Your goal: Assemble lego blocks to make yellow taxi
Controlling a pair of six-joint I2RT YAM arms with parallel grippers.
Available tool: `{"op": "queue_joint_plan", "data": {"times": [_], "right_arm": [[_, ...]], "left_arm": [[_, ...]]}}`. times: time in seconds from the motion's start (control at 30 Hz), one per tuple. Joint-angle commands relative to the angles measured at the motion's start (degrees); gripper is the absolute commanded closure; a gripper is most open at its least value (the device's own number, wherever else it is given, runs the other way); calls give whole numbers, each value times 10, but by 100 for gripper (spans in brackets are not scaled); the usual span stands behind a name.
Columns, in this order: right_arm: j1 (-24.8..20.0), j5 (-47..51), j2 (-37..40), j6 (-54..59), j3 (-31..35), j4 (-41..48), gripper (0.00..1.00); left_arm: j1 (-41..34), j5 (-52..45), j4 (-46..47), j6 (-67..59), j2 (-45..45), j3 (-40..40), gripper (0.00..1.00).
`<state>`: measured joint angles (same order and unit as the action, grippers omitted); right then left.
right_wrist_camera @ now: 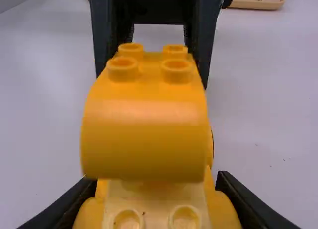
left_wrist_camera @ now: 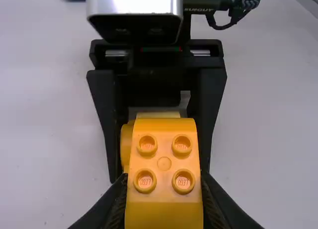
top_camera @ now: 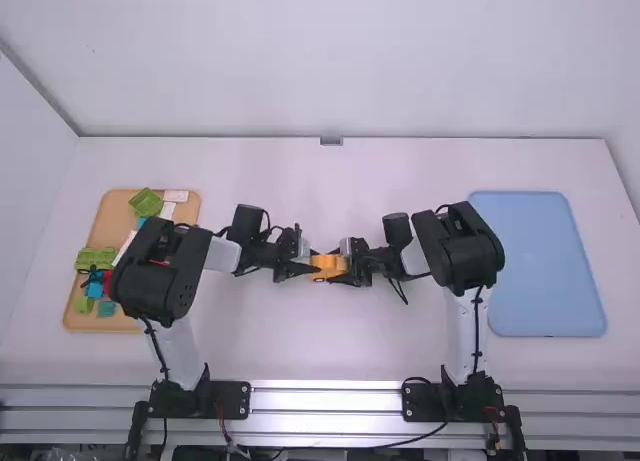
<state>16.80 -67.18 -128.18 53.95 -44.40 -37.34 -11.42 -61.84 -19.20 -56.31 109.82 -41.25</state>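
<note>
High view: left arm [top_camera: 160, 271] partly across tan tray [top_camera: 114, 216] of blocks [top_camera: 97, 258].

The curved orange brick [left_wrist_camera: 164, 162] looks like smooth plastic with a soft gloss; the paler base [right_wrist_camera: 156, 201] is smooth plastic too. The table [top_camera: 330, 351] is smooth and matt white. The tan tray [top_camera: 100, 326] looks like wood, the blue tray [top_camera: 535, 261] like matt plastic. The rail [top_camera: 330, 386] and camera casing [left_wrist_camera: 134, 3] have a metallic sheen.
</note>
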Motion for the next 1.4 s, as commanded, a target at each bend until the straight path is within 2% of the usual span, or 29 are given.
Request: {"op": "queue_joint_plan", "data": {"times": [0.0,0.67,0.83,1.37], "right_arm": [[-2,1,-8,7,-6,3,64],[6,-1,-8,4,-6,2,63],[16,2,-8,5,-7,1,63],[20,16,-8,5,-6,1,63]], "left_arm": [[-13,11,0,4,9,-5,94],[-25,47,10,30,9,-5,98],[-51,118,9,60,9,-5,98],[-74,208,67,51,9,-5,98]]}}
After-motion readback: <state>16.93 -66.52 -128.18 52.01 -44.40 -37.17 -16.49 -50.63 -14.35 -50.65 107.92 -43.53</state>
